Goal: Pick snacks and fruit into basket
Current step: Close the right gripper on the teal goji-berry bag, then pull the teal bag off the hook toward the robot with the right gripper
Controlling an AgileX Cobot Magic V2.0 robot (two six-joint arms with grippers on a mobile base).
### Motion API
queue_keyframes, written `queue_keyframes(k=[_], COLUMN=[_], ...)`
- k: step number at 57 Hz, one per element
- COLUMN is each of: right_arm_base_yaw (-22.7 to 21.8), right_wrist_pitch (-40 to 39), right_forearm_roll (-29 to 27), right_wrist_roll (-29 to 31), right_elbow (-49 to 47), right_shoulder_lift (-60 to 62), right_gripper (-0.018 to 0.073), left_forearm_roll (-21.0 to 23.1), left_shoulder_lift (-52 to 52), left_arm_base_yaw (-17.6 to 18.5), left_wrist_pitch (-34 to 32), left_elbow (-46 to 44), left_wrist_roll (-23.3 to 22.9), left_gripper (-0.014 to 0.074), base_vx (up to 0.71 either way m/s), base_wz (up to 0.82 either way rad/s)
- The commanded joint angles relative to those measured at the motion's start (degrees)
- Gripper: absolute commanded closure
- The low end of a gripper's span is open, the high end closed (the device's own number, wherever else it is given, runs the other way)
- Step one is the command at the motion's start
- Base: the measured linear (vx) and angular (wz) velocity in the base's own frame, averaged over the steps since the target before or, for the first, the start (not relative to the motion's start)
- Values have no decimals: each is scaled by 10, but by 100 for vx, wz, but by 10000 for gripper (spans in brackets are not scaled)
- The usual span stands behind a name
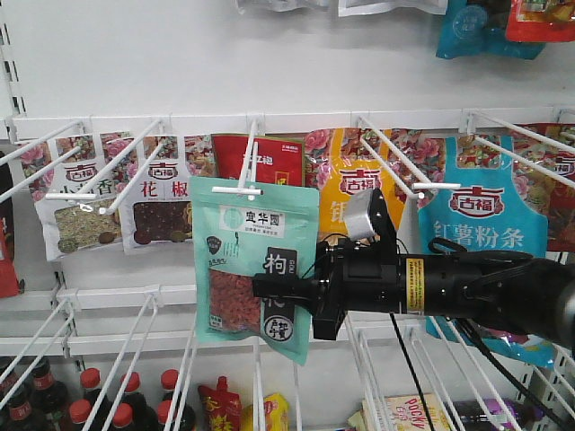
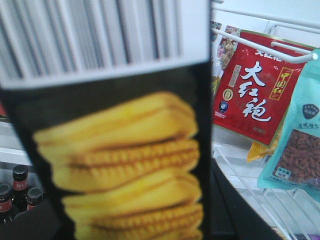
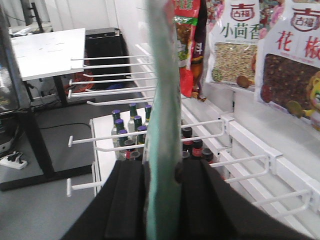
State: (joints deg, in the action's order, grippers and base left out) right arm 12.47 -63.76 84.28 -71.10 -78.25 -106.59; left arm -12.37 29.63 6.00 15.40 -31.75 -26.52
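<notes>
- Snack pouch [image 1: 243, 260], mint green with a clear window of red berries: hangs roughly upright at the front end of a white peg hook [image 1: 249, 162], at the middle of the wall rack's upper rail [image 1: 180, 121].
- Right tool [image 1: 269, 287]: closed flat on the lower half of the pouch, one finger on each face. The right wrist view shows the pouch edge-on, pinched between the black fingers [image 3: 130, 200].
- The grip sits low, probably so the hanging hole at the top is free to slide along the hook.
- The pouch is not yet off. Its top edge sits at the crossbar on the hook's front end.
- Judged next step: draw it forward along the hook's line. A sideways pull could snag the crossbar or tear the hole.
- Left tool: cannot tell how far open it is. The left wrist view is filled by a black box printed with yellow wafers [image 2: 125, 160], very near the lens. Whether the box is held does not show.
- Red pouch [image 1: 274, 162] hangs just behind, near the rail. I cannot tell whether it is on the same hook.
- Basket and fruit: in no view, so the task is judged to be at an early stage.
</notes>
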Motion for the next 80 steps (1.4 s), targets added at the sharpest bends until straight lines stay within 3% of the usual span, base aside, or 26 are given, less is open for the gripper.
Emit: queue_keyframes(k=[1, 42, 54, 64, 80], right_arm_base_yaw=[-2, -2, -2, -2, -2], right_wrist_pitch=[-40, -70, 32, 163, 271], right_forearm_roll=[-29, 49, 2, 4, 113], right_wrist_roll=[3, -102, -57, -77, -246], right_elbow=[-19, 5, 135, 216, 278], right_shoulder_lift=[42, 132, 230, 365, 518], right_gripper=[571, 568, 568, 568, 568], left_forearm_roll=[-5, -5, -5, -4, -4], left_shoulder_lift=[1, 1, 1, 1, 1], left_arm_base_yaw=[4, 4, 4, 4, 4], left_wrist_pitch=[-61, -77, -108, -93, -92], left_elbow=[-21, -21, -21, -21, -21], left_wrist_roll=[1, 1, 1, 1, 1], left_gripper=[594, 594, 594, 594, 594], base_vx=[0, 0, 0, 0, 0], base_wz=[0, 0, 0, 0, 0])
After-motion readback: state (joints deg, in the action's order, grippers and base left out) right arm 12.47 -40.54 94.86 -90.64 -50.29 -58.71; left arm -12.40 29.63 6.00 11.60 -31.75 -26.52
